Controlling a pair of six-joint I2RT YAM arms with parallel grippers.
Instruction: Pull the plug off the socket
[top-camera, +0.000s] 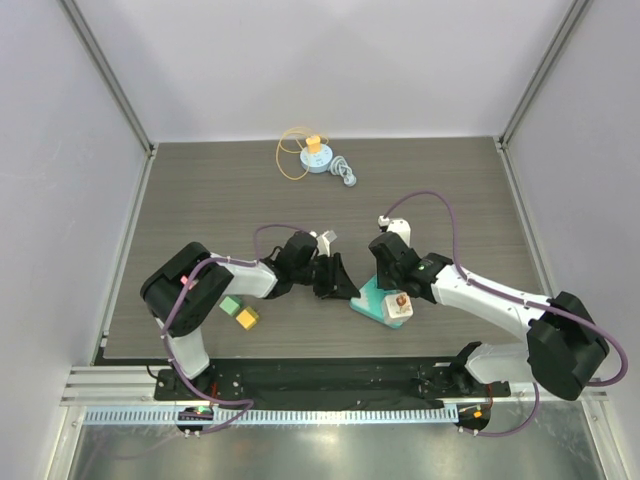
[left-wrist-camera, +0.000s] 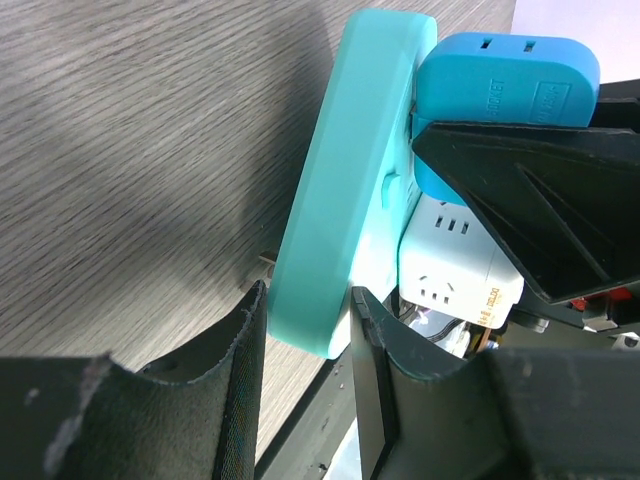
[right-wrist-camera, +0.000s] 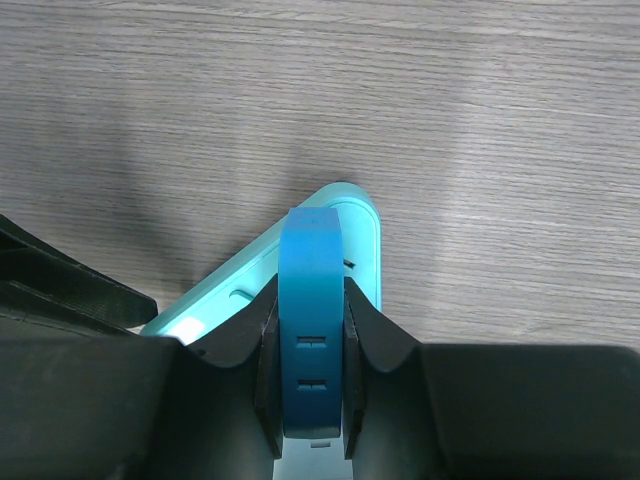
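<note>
Right gripper (right-wrist-camera: 310, 335) clamps plug (right-wrist-camera: 310, 265) | left gripper (left-wrist-camera: 305, 320) clamps socket (left-wrist-camera: 350, 150)

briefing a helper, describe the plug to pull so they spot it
Near the front edge of the table, around its middle, is a teal power strip. Two adapters are plugged into it; yours is the blue plug pinched in the right gripper, not the white adapter beside it.
</note>
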